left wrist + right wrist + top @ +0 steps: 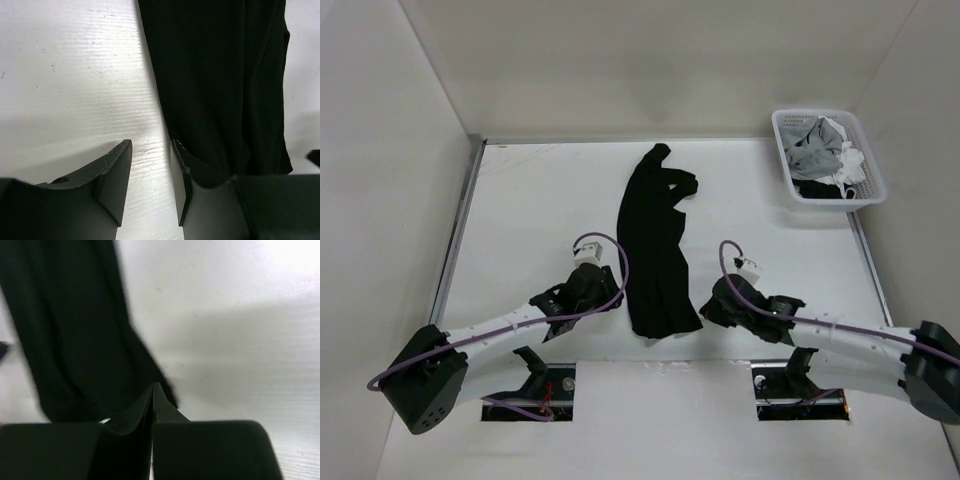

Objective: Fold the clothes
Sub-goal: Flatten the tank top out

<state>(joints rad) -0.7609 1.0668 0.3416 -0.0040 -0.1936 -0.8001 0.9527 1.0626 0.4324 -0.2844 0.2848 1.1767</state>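
From above, a plain black fabric top (655, 250) lies bunched into a long narrow strip running down the middle of the white table (520, 200), its straps at the far end and its wider hem nearest the arms. The left gripper (608, 290) sits low just beside the strip's left edge near the hem. The right gripper (710, 305) sits at the hem's right corner, right up against the cloth. A white plastic lattice basket (790, 185) stands in the far right corner, well apart from the top, with grey and white garments (817, 150) heaped in it.

In the left wrist view, the left gripper (150, 145) has its jaws parted, with only bare table (65, 75) between them. It has hold of nothing. The black fabric top (220, 85) fills the upper right, its edge running down to meet the right-hand finger (182, 175).

In the right wrist view, the right gripper (152, 387) has its two fingers (130, 415) pressed fully together. The black fabric top (65, 330) hangs blurred across the left, and its lower edge reaches the fingertips. I cannot tell whether any cloth is nipped between them.
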